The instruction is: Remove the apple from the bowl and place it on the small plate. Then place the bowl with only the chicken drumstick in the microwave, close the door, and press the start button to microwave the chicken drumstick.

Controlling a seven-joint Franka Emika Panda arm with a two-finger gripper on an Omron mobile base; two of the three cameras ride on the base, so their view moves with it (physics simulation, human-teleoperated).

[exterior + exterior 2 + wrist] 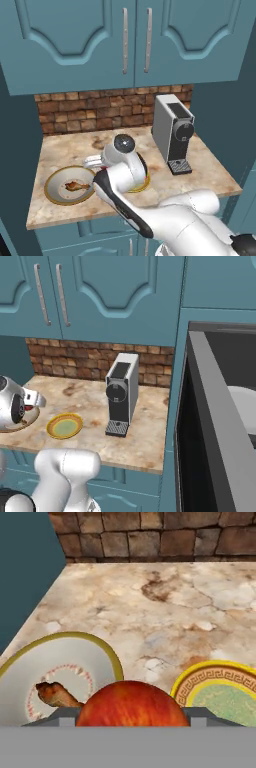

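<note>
Hand view shows the jaws holding the apple [132, 704] between the bowl [107, 657] and the small plate [200, 682]. Carrying it fully over the plate's centre before lowering should keep it from rolling across the counter [165, 612].

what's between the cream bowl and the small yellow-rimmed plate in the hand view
The round red apple, close to the camera between the dark fingertips; behind it, bare marbled counter separates bowl and plate.

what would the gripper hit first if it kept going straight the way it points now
Nothing stands ahead of the apple it holds between its fingers; straight on, that line probably comes down on the bare counter between the bowl and the small plate, well before the brick wall. Depth is uncertain.
</note>
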